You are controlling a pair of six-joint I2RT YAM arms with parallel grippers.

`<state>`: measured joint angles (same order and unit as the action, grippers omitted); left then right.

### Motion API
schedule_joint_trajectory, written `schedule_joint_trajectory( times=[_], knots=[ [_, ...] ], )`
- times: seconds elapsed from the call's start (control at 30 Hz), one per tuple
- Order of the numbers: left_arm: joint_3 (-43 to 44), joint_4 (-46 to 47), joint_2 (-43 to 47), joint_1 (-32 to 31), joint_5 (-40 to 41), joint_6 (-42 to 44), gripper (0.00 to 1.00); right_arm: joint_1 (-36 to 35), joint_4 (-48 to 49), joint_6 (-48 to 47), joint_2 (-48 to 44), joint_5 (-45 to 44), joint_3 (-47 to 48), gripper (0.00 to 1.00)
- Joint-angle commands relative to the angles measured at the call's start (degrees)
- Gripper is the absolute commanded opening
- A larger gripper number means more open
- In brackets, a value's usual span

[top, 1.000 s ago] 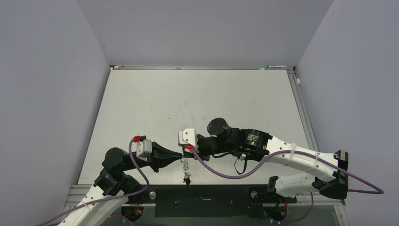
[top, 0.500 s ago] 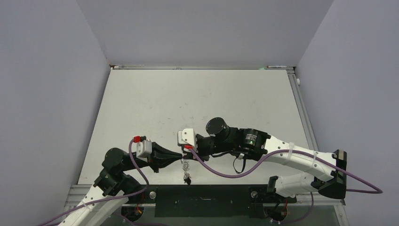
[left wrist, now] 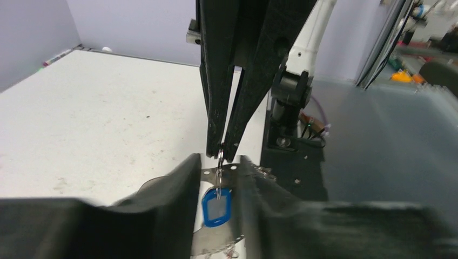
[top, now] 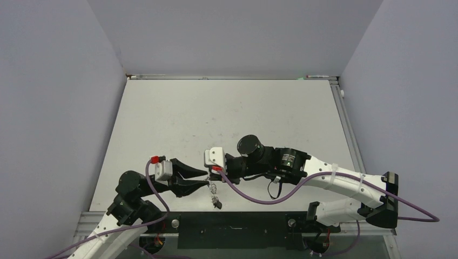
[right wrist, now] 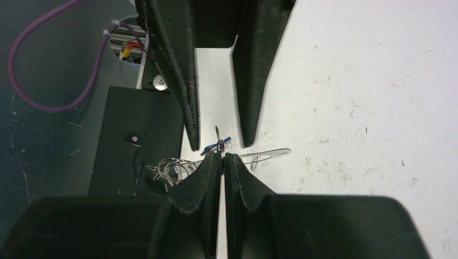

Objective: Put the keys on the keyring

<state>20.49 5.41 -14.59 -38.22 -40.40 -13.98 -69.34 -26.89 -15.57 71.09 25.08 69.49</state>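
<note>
- Since the earlier frames the left gripper (top: 207, 178) has let go. Its fingers were pressed together at the keyring (left wrist: 208, 174) and are now spread well apart, gripping nothing.
- The keyring's grey plate is held up off the table (top: 216, 118) near its front edge, between the two arms and edge-on to the right wrist camera.
- The right gripper (right wrist: 220, 159) is pinched tight on a wire split ring (left wrist: 220, 161) at the plate's rim, so the plate hangs from that ring alone.
- The blue-tagged key (left wrist: 216, 208) lies against the plate, in the gap between the left gripper's spread fingers.
- The dark key (top: 217, 204) dangles lowest in the bunch and has shifted slightly since the earlier frames.
- A purple cable (top: 254, 197) loops under the right wrist, beside the black base plate (top: 232, 222).
- From above, both grippers' fingers cover only part of the keyring.
- Count: one plate, one blue-tagged key, one dark key and two grippers. The loose wire rings overlap and cannot be counted.
</note>
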Motion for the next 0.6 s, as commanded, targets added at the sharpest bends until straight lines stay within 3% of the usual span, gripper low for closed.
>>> schedule_joint_trajectory(
  times=[0.0,0.07,0.2,0.57],
  knots=[
    [0.6,2.6,2.3,-0.1,3.1,0.7,0.47,0.4,7.3,1.5,-3.8,-0.5,-2.3,0.05],
    [0.3,3.1,3.9,-0.1,3.2,0.6,0.57,0.4,10.1,2.4,-5.6,-0.6,-4.3,0.05],
    [-0.4,4.1,6.8,0.1,3.6,0.3,0.63,0.4,14.8,4.7,-9.0,-0.5,-8.2,0.05],
    [-1.2,8.0,4.7,0.5,-0.7,-1.4,0.46,0.4,19.8,7.9,-11.9,1.6,-11.8,0.05]
  ],
)
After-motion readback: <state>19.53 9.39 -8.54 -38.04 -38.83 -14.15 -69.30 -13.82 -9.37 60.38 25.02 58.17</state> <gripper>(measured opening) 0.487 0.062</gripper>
